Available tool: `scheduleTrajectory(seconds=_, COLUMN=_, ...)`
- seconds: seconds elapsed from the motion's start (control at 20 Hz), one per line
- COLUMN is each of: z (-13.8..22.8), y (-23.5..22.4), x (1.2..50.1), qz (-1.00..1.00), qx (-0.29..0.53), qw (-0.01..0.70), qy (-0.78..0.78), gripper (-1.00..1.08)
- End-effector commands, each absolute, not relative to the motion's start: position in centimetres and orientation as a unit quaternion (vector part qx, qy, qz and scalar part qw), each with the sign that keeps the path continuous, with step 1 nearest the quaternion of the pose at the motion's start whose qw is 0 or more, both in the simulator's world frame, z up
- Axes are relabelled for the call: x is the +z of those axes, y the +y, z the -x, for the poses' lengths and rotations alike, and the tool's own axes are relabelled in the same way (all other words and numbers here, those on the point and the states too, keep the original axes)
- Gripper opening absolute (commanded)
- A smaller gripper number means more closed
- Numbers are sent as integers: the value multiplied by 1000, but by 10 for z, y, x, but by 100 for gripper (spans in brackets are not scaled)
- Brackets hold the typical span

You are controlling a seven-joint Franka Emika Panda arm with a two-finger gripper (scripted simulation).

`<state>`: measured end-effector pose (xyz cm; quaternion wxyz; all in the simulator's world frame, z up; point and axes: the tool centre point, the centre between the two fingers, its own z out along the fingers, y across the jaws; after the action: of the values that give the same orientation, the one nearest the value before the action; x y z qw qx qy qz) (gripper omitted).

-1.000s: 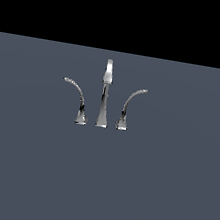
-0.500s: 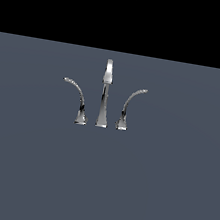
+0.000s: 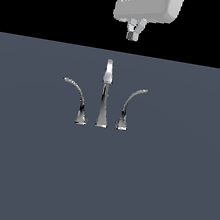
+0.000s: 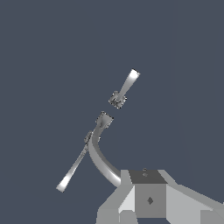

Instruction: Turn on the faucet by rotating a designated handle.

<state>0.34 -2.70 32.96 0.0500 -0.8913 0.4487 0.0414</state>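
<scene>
Tool (image 3: 131, 34) hangs high above the faucet (image 3: 104, 93), well clear of it, nothing between the fingers. Can't tell from either view whether the fingers are spread or closed; only a small tip shows under the white wrist housing.

Faucet sits mid-desk (image 3: 21, 168): curved spout in the centre, a curved lever on each side. Target handle (image 3: 130, 105) is the one on the exterior view's right, base just beside the spout, tip arcing up and outward to that same side.

Key relation: tool is roughly over the gap between spout and handle, so the handle lies below and slightly toward the exterior view's right. Handle's long axis runs from base up and out. My guess: descend, offset toward the tip, push sideways there.
</scene>
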Motion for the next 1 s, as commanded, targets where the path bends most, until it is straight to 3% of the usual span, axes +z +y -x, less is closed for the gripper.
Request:
scheduleTrajectory(seconds=0.0, z=-19, y=-35, x=310, qz=873, qx=39, qw=46, qy=485, gripper=-100)
scheduleTrajectory(seconds=0.5, z=-70, y=-70, x=229, qz=792, qx=22, qw=21, qy=610, gripper=-100)
scheduleTrajectory(seconds=0.95, z=-91, y=-92, x=181, qz=743, qx=5, qw=4, qy=670, gripper=-100)
